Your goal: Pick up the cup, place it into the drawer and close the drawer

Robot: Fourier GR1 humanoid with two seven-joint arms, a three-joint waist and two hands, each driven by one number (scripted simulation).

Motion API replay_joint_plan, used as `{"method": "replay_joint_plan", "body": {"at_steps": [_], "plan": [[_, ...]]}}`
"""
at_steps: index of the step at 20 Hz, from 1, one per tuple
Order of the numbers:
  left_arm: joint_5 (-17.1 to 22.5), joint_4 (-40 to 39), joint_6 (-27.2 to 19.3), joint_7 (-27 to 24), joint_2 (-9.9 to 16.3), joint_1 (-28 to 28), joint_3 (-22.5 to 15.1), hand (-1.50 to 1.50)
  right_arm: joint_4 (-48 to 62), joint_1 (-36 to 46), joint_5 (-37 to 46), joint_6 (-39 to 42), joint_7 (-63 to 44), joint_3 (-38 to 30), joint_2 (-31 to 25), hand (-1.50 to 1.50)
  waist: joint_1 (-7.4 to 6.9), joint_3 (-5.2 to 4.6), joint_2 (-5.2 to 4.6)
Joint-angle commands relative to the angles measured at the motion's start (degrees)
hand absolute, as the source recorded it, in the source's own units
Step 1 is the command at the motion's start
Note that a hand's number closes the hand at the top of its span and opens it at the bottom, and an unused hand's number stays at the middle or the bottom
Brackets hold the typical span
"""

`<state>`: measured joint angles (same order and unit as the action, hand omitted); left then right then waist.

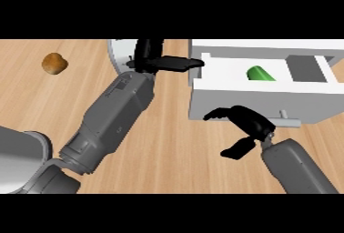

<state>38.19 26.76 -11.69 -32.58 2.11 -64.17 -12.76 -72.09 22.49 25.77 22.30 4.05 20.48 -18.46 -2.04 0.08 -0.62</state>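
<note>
The right hand point(243, 124) hangs in front of the drawer's point(265, 98) white front panel, its fingers curled over in a loose hook and its thumb hooked below, with nothing between them; the fingertips lie just short of the panel's lower left part. The small grey handle point(287, 121) juts from the panel at about three o'clock from this hand, near but apart from it. The cup point(259, 74), green and lying on its side, sits inside the open drawer compartment at roughly twelve o'clock from the right hand, well clear of it, with the front panel between the two.

The left hand point(163, 62) reaches across from the lower left on its long grey forearm, its thumb stretched out toward three o'clock so that the tip meets the left wall of the drawer at its upper corner; it holds nothing, and the cup lies at three o'clock from it, inside the compartment and apart from the fingertips. Whether the thumb actually presses on the wall cannot be told.

Behind the left hand, at about ten o'clock, part of a pale round plate point(118, 51) shows, mostly hidden by the hand. Farther out at nine o'clock a brown lumpy thing point(54, 63) rests alone on the table point(168, 150), whose top is light wood grain. A grey rounded body part fills the lower left corner
</note>
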Motion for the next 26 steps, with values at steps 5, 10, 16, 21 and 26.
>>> {"method": "replay_joint_plan", "body": {"at_steps": [5,10,16,21,26], "plan": [[0.2,6.9,4.2,1.0,4.3,7.8,-0.2,-1.50,28.2,12.3,4.3,-8.3,12.9,-4.8,2.6,1.50,-3.10,0.10,-0.17],[0.6,10.3,6.5,1.7,6.1,11.1,-0.5,-1.50,36.1,20.8,1.9,-12.1,16.7,-11.8,1.4,1.50,-4.90,0.18,-0.61],[0.3,13.8,6.4,3.4,6.3,12.2,-1.6,-1.50,43.3,28.5,-0.2,-14.0,18.2,-17.6,-2.9,1.50,-7.69,0.28,-1.32],[0.5,14.3,9.1,4.1,8.9,14.4,-1.6,-1.50,43.2,31.6,-3.0,-11.7,15.6,-20.6,-5.3,1.50,-8.61,0.17,-1.61],[0.5,15.5,10.0,4.4,8.4,15.0,-2.2,-1.50,41.7,30.4,-4.8,-9.8,16.8,-21.8,-7.2,1.50,-9.04,0.27,-2.02]]}}
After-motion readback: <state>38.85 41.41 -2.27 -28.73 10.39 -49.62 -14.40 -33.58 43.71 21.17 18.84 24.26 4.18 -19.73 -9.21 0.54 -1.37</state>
